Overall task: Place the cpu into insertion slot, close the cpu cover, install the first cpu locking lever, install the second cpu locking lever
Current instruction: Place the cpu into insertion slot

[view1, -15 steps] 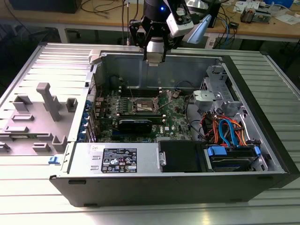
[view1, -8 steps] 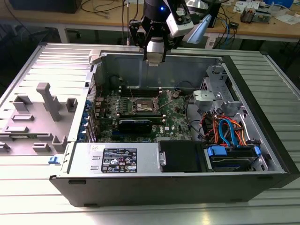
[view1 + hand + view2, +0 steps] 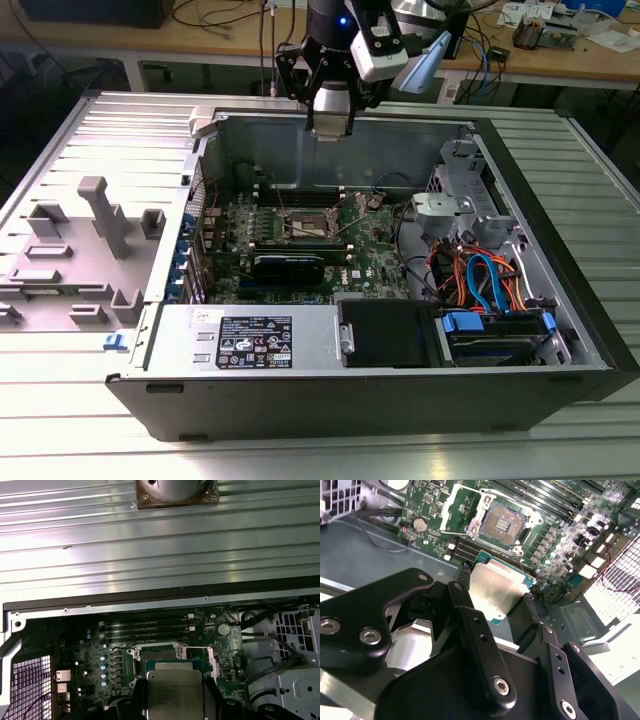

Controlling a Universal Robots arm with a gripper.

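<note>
Your gripper [image 3: 496, 596] is clamped on the cpu [image 3: 492, 577], which hangs well above the insertion slot [image 3: 502, 525]. If the chip sits tilted or turned in that grip, you could bend socket contacts.

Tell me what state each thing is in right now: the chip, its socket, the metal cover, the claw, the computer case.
chip: gripped on two sides, held in the air, not yet seated.
socket: empty, contacts bare.
cover: swung open.
claw: shut on the chip.
computer case: side open, insides showing.
</note>
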